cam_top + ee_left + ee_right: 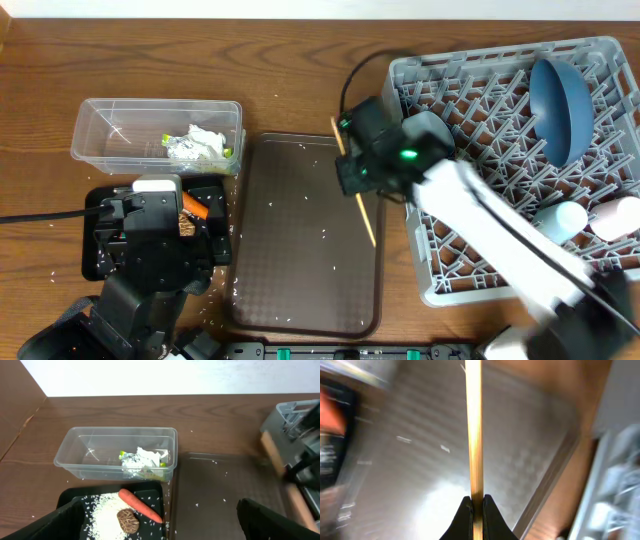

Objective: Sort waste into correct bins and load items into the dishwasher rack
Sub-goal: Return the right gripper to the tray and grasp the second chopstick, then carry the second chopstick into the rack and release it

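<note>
Pinching chopstick (473, 425) in right gripper (474, 505), jaws clamped tight on it; we judge it light, stiff, smooth, apt to swivel; we'd hold nearer mid-shaft.

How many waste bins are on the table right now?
2. The clear plastic box sits back left, holding tissue and a wrapper. The black tray, just in front of it, holds a carrot, a brown lump and rice.

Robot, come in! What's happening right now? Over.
Right gripper shut on chopstick, over brown tray. Left gripper open, above black tray. Nothing seen blocking the rack.
</note>
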Controlling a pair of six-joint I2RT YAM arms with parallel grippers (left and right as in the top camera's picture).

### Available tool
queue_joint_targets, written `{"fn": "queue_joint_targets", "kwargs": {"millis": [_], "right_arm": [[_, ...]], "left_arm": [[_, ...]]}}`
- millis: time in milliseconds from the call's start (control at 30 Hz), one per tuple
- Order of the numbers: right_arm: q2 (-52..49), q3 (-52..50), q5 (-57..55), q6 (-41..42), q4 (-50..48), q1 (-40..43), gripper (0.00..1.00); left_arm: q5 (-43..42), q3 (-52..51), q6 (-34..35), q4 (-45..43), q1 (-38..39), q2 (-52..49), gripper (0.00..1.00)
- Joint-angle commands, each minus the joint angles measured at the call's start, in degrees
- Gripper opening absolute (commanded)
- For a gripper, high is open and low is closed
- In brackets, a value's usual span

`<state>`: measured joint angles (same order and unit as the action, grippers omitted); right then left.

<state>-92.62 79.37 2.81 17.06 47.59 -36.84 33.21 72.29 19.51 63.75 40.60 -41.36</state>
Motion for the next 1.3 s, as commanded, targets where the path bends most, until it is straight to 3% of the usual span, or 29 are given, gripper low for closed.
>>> {"fn": "queue_joint_targets", "kwargs": {"millis": [0, 167, 400, 567, 800, 833, 900, 1133, 1200, 1233, 1267], "right_arm": [[7.4, 1.5, -1.4, -8.2, 1.9, 3.1, 0.01], [12.3, 1.5, -8.1, -13.4, 4.5, 14.1, 0.01], [9.2, 1.3, -8.4, -24.5, 5.2, 30.1, 0.01], [3.8, 1.3, -9.1, -30.1, 5.4, 33.9, 0.01], [-3.0, 1.3, -8.6, -29.6, 5.4, 33.7, 0.02], [-3.4, 1.3, -8.8, -29.0, 5.4, 33.7, 0.07], [-4.1, 1.3, -8.8, -27.4, 5.4, 33.7, 0.3], [0.7, 1.8, -7.8, -23.2, 6.1, 31.4, 0.38], [4.5, 1.9, -1.9, -22.7, 7.0, 29.6, 0.41], [6.9, 1.9, 3.0, -22.6, 7.3, 28.4, 0.46], [9.1, 1.9, 8.6, -22.6, 7.2, 26.9, 0.59]], "left_arm": [[0.9, 0.4, 0.5, 0.1, -0.1, -0.1, 0.98], [0.9, 0.4, 0.5, 0.1, -0.1, -0.1, 0.98], [0.9, 0.4, 0.5, 0.1, -0.1, -0.1, 0.98], [0.9, 0.4, 0.5, 0.1, -0.1, -0.1, 0.98], [0.9, 0.4, 0.5, 0.1, -0.1, -0.1, 0.98], [0.9, 0.4, 0.5, 0.1, -0.1, -0.1, 0.98], [0.9, 0.4, 0.5, 0.1, -0.1, -0.1, 0.98], [0.9, 0.4, 0.5, 0.1, -0.1, -0.1, 0.98], [0.9, 0.4, 0.5, 0.1, -0.1, -0.1, 0.98], [0.9, 0.4, 0.5, 0.1, -0.1, -0.1, 0.98], [0.9, 0.4, 0.5, 0.1, -0.1, -0.1, 0.98]]}}
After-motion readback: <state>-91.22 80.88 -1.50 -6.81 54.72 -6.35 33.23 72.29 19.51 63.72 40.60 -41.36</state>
